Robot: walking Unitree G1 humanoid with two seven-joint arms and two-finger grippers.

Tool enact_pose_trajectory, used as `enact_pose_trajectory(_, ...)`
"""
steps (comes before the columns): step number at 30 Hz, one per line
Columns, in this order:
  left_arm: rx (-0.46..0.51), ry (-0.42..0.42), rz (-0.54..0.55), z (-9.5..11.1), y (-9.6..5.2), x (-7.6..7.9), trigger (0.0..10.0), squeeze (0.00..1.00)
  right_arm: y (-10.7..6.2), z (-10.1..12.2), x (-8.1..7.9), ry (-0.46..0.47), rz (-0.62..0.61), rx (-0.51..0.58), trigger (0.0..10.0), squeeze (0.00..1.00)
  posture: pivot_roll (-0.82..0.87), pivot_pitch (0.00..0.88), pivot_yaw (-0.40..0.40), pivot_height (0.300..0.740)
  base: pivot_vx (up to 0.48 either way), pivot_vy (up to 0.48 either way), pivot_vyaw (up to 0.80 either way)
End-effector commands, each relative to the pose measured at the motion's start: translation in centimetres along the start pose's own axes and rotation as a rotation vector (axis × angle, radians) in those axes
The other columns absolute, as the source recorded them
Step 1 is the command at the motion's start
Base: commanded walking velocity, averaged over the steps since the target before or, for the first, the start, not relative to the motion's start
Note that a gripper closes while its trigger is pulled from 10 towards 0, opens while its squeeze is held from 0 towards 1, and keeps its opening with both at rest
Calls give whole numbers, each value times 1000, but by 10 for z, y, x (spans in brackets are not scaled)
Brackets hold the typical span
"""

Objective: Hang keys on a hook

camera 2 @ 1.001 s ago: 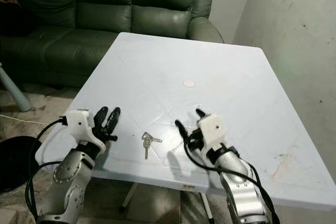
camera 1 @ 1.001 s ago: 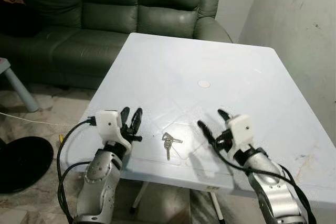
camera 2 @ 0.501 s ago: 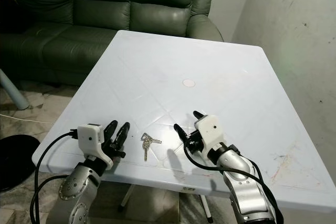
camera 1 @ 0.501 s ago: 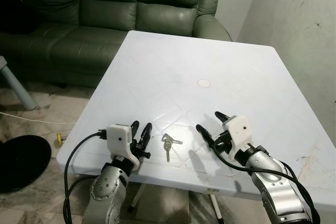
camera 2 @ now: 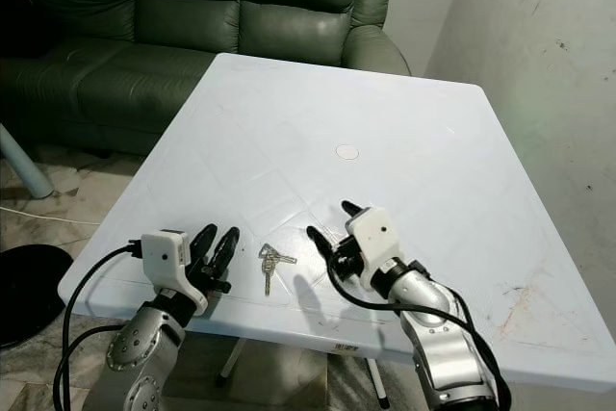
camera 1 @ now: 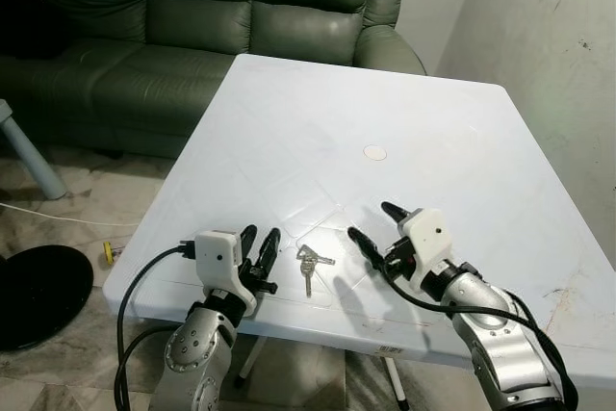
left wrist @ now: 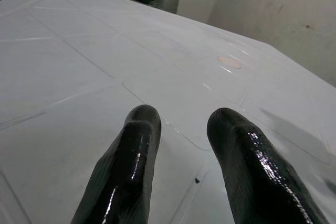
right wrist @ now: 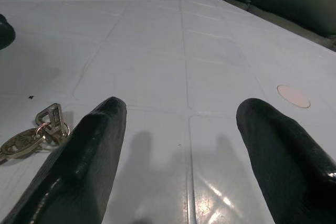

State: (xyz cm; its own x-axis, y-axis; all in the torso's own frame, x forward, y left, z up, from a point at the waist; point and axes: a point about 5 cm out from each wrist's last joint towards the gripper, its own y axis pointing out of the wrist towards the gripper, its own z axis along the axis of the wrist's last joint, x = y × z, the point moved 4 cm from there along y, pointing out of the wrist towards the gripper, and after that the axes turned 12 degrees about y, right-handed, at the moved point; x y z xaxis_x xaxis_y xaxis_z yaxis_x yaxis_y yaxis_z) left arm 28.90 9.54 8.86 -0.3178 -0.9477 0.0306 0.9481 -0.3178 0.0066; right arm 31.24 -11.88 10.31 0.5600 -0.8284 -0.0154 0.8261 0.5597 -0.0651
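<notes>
The keys lie on the white table near its front edge — between both grippers. The right gripper hovers just beside them, fingers spread wide; the left gripper is narrowly parted — both empty.

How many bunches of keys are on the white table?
1. The bunch of keys lies near the front edge of the white table, between the left gripper and the right gripper.

Keys shiny metal; table glossy white plastic; sofa green leather.
</notes>
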Motion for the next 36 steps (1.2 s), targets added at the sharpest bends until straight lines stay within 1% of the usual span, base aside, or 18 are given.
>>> enact_pose_trajectory(1,11,-20,-1,5,4,3,10000,0,-1,3,-2,-5,5,5,10000,0,138,43,-77,740,0,307,0)
enact_pose_trajectory(16,20,-58,18,9,8,0,10000,0,-3,3,0,2,-10,2,10000,0,134,41,-78,740,0,442,0)
enact_pose_trajectory(32,25,-65,25,11,10,-2,10000,0,-2,4,1,4,-12,4,10000,0,135,39,-78,740,0,442,0)
enact_pose_trajectory(36,24,-64,35,11,10,-3,10000,0,-2,4,0,4,-11,5,10000,0,135,39,-78,740,0,0,0)
